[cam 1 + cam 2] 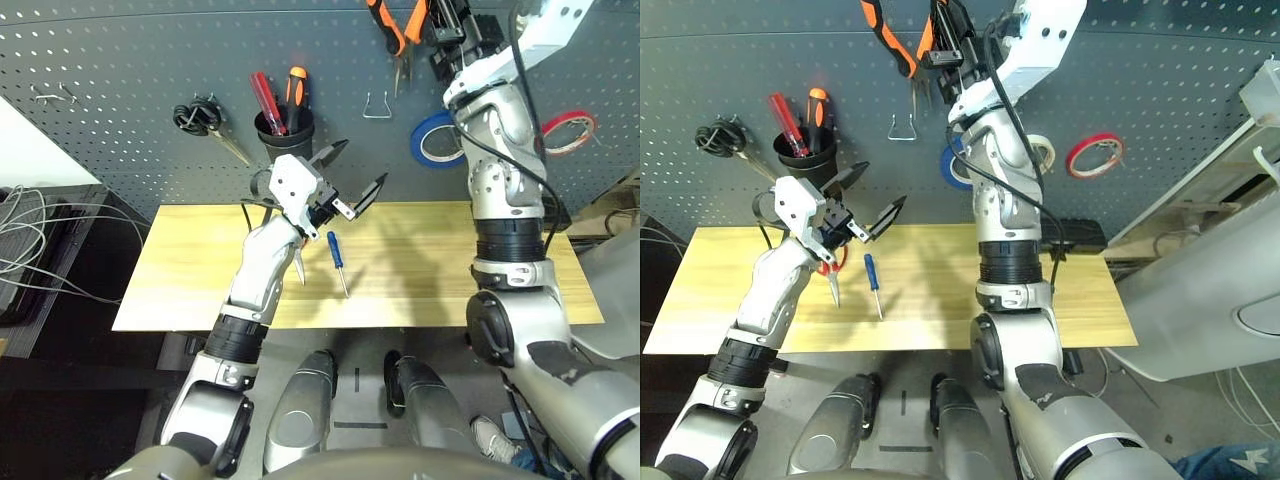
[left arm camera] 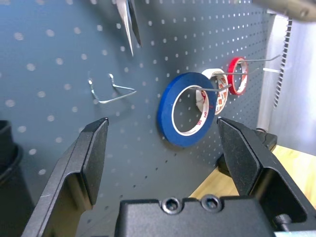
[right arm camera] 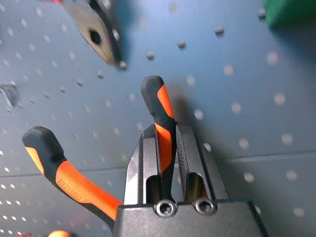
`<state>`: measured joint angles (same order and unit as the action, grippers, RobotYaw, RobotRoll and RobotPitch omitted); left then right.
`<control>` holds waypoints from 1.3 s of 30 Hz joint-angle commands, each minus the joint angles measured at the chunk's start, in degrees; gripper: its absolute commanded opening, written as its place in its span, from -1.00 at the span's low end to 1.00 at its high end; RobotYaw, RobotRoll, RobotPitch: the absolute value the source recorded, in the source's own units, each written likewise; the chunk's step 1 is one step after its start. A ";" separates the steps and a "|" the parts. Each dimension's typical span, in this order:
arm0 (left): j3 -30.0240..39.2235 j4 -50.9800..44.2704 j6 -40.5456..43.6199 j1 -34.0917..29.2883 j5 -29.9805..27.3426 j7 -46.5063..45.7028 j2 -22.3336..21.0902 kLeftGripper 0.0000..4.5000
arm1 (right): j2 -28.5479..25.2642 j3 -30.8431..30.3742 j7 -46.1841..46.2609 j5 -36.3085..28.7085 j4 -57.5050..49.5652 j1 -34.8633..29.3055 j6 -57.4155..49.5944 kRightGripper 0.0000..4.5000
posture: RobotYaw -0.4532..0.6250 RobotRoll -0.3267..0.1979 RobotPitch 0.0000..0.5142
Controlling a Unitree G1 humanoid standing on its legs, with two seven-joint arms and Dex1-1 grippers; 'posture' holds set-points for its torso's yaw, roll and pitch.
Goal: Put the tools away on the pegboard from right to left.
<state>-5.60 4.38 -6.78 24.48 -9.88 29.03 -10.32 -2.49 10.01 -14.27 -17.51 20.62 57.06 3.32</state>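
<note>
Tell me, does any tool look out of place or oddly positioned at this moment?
Yes. The small blue-handled screwdriver lies on the wooden table, not on the pegboard. The orange-and-black-handled pliers hang spread open high against the board, one handle clamped in the right gripper. The blue tape roll sits neatly on its hook.

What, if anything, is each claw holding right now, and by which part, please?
The right claw is shut on one orange-and-black handle of the pliers, up at the pegboard. The left claw is open and holds nothing.

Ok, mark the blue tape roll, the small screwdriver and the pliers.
blue tape roll (image 2: pixel 166 106): left wrist view, blue band.
small blue-handled screwdriver (image 1: pixel 335 249): left eye view, handle.
orange-and-black-handled pliers (image 3: pixel 164 116): right wrist view, gripped handle.
</note>
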 commanded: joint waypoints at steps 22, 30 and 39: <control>0.62 -6.13 5.68 -2.59 -0.85 -0.80 -0.80 1.00 | 3.06 -0.87 -0.61 1.41 12.14 1.84 11.58 -0.89 | 0.32 0.25 -0.07; 0.43 -6.58 6.22 -3.13 -0.81 -0.83 -0.98 1.00 | 3.06 -1.15 -0.09 2.80 11.98 -0.20 12.26 -0.89 | 0.32 0.25 -0.02; 0.05 -6.43 6.40 -3.17 -0.69 -0.59 -1.11 1.00 | 3.30 -1.36 0.89 3.82 12.04 -2.16 12.77 -0.89 | 0.32 0.25 0.00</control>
<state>-5.17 -1.37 -0.86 22.07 -10.86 28.08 -11.19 0.49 8.77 -14.08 -14.14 31.99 55.48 16.03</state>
